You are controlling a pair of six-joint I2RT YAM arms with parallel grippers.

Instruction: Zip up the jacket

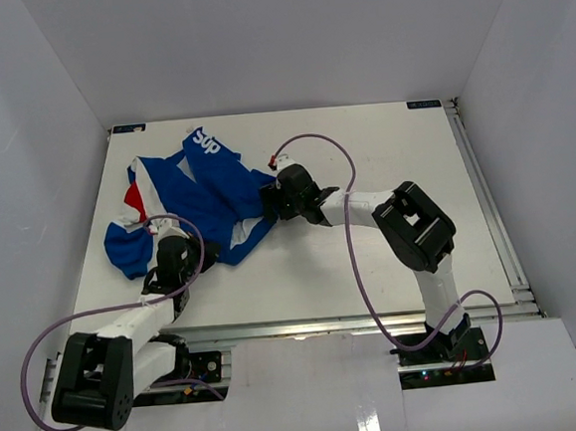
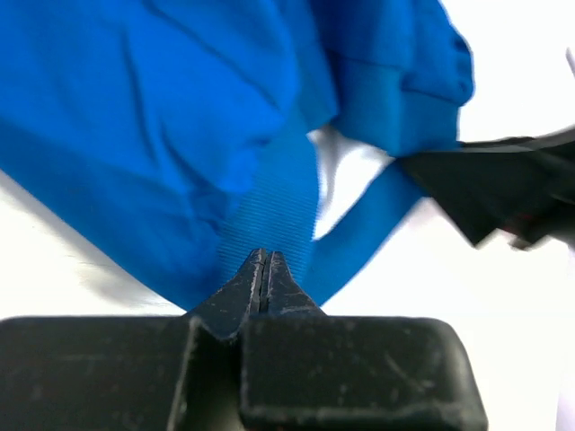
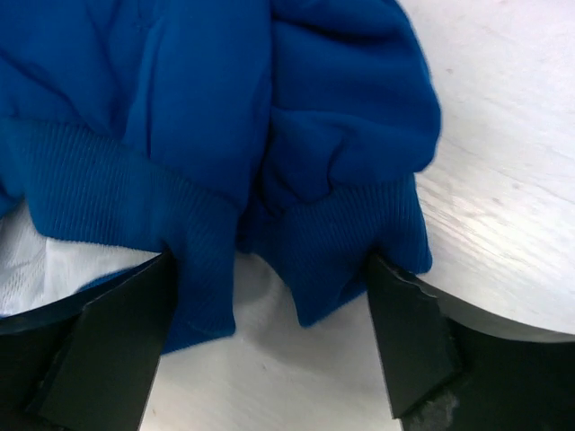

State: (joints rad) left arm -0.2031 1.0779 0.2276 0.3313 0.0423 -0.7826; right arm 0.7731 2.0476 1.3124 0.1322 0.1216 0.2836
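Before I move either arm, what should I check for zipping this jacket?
1. left jaws shut: ok.
2. left jaws really pinching the ribbed edge: cannot tell; their tips meet right at it.
3. right jaws open with ribbed fabric between them: ok.
4. zipper in sight: not ok; no view shows it.
5. jacket lying flat: not ok; it is bunched.

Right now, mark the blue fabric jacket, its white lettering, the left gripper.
blue fabric jacket [image 1: 204,190]: top view, front panel.
white lettering [image 1: 202,138]: top view, middle letter.
left gripper [image 2: 267,256]: left wrist view, shut jaws.
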